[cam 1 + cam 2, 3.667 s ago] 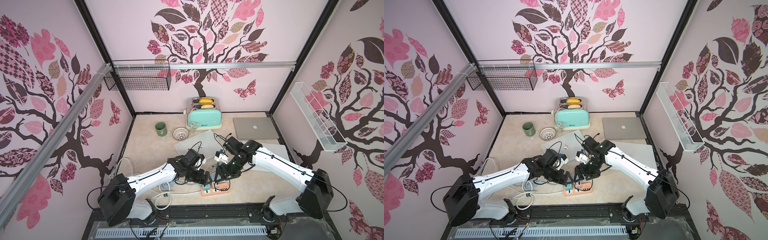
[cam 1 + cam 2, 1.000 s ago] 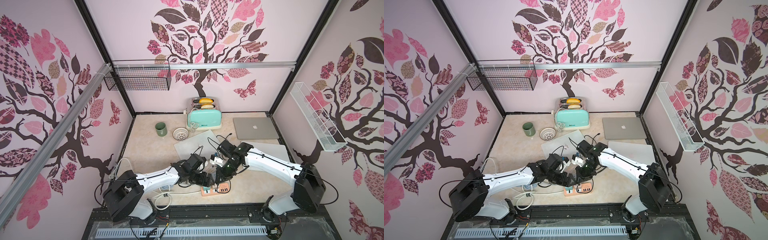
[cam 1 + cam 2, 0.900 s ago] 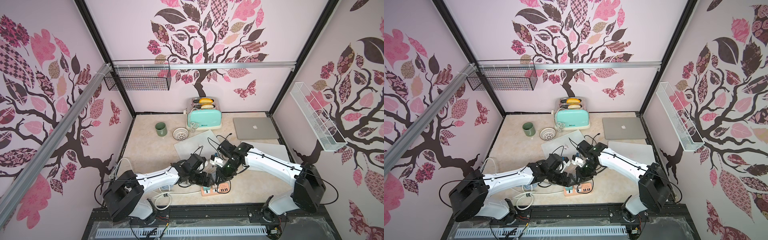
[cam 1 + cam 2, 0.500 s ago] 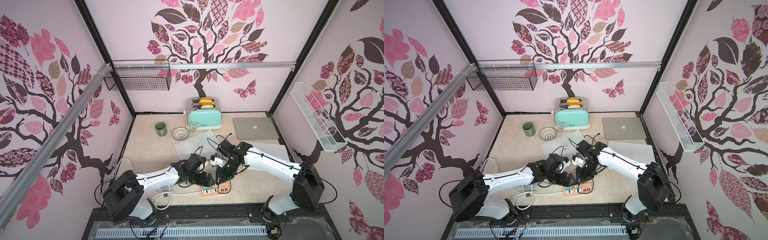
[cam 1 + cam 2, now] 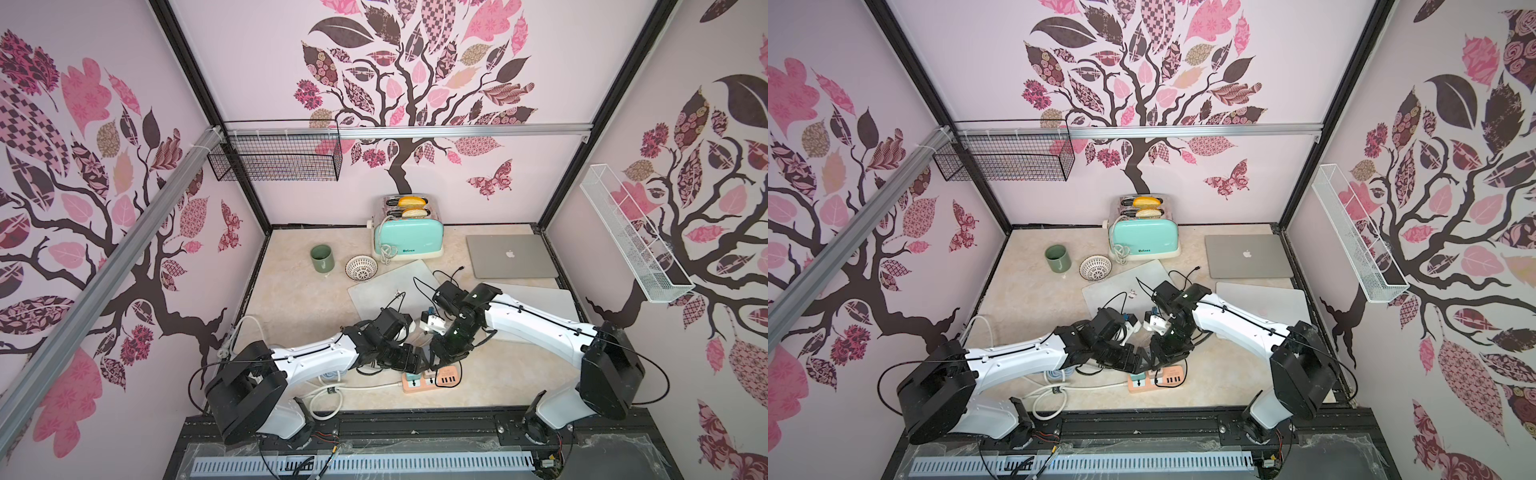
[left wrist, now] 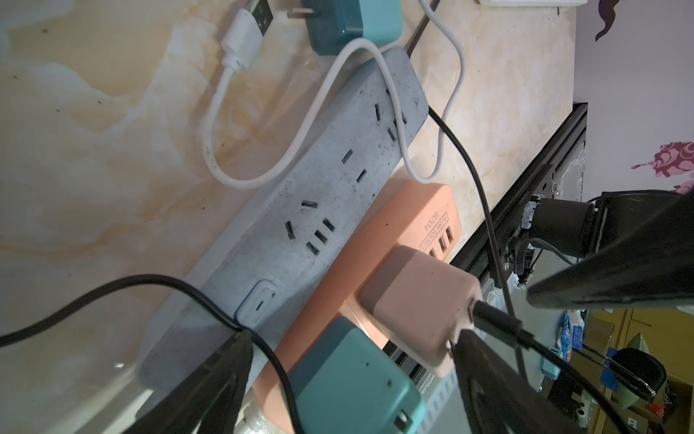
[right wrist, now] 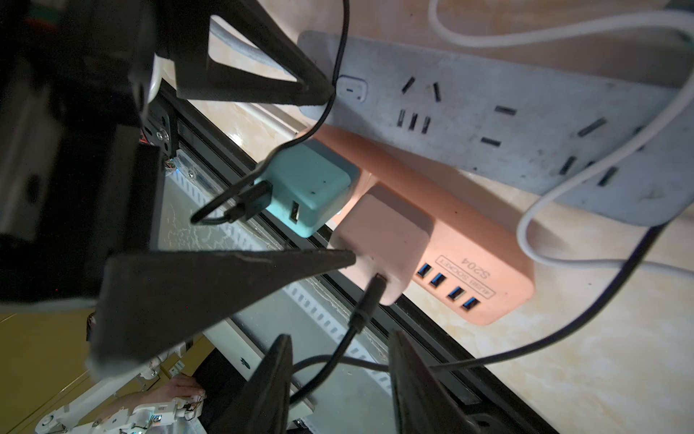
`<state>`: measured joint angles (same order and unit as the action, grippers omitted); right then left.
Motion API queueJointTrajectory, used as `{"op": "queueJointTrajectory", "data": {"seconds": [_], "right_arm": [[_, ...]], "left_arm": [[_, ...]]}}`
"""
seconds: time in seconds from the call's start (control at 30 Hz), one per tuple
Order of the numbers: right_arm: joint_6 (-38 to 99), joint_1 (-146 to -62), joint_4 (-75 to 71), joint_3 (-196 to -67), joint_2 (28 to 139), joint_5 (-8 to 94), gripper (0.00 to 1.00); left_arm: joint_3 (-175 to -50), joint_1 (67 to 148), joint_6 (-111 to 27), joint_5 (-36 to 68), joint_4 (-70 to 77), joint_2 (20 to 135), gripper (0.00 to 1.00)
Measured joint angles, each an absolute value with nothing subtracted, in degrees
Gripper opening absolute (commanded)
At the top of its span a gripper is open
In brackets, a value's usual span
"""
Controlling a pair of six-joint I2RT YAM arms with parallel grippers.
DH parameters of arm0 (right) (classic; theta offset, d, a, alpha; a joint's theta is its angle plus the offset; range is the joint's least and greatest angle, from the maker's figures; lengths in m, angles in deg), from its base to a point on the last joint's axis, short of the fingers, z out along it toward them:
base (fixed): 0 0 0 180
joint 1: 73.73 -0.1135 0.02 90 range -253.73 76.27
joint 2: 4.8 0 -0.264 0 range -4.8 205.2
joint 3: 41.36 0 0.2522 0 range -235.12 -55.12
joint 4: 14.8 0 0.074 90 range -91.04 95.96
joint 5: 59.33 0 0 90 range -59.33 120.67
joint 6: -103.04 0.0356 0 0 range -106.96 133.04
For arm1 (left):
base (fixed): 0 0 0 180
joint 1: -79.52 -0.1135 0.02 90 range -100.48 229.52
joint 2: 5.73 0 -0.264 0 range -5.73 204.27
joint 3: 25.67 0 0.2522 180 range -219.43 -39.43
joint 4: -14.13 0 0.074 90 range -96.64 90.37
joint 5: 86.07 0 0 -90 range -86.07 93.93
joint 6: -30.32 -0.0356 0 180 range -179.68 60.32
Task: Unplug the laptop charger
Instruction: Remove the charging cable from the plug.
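Straddles, with left gripper [image 6: 351, 338] spread wide, the teal adapter [image 6: 353, 379] and pink laptop charger [image 6: 417, 300], both plugged into the salmon power strip [image 6: 409, 218] at the front edge of the table [image 5: 299, 299]. Holds right gripper [image 7: 340, 336] parted around the charger's black cable [image 7: 360, 313] without pinching.

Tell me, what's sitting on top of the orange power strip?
A teal charger and a pink charger stand plugged into the orange power strip. Their prongs and the sockets under them are covered.
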<state>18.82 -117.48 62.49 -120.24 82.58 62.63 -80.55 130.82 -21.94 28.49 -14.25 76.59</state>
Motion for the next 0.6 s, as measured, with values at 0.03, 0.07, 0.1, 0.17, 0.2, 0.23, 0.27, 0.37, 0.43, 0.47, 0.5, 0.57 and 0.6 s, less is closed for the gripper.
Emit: {"op": "queueJointTrajectory", "data": {"seconds": [0.03,0.07,0.1,0.17,0.2,0.23,0.27,0.37,0.43,0.47,0.5,0.57,0.6], "right_arm": [[18.8,-117.5,62.3,-120.2,82.6,62.8,0.42],[18.8,-117.5,62.2,-120.2,82.7,62.9,0.41],[18.8,-117.5,62.2,-120.2,82.8,63.1,0.41],[18.8,-117.5,61.9,-120.2,82.8,63.4,0.36],[18.7,-117.5,61.9,-120.2,82.8,63.6,0.34],[18.6,-117.5,61.8,-120.2,82.8,63.7,0.32],[18.6,-117.5,61.7,-120.2,82.8,63.8,0.30],[18.5,-117.5,61.6,-120.2,82.8,63.9,0.23],[18.5,-117.4,61.5,-120.2,82.8,64.0,0.21],[18.5,-117.5,61.5,-120.2,82.8,64.0,0.20],[18.6,-117.5,61.6,-120.2,82.8,64.0,0.18],[18.6,-117.5,61.7,-120.2,82.8,63.9,0.13],[18.6,-117.4,61.7,-120.2,82.8,63.9,0.11]], "left_arm": [[-80.5,130.8,-21.9,28.5,-14.2,76.6,0.88],[-80.5,130.8,-21.9,28.5,-14.2,76.6,0.88],[-80.5,130.8,-21.9,28.5,-14.2,76.6,0.88],[-80.5,130.8,-21.9,28.5,-14.1,76.6,0.88],[-80.4,130.8,-21.9,28.5,-14.1,76.5,0.88],[-80.4,130.8,-21.9,28.5,-14.1,76.6,0.88],[-80.4,130.8,-21.9,28.5,-14.0,76.6,0.88],[-80.3,130.8,-21.9,28.5,-13.9,76.5,0.88],[-80.2,130.8,-21.9,28.5,-13.8,76.5,0.88],[-80.2,130.8,-21.9,28.5,-13.7,76.5,0.88],[-80.2,130.8,-21.9,28.5,-13.7,76.4,0.88],[-80.1,130.8,-21.9,28.5,-13.5,76.4,0.88],[-80.0,130.8,-21.9,28.5,-13.4,76.4,0.88]]}}
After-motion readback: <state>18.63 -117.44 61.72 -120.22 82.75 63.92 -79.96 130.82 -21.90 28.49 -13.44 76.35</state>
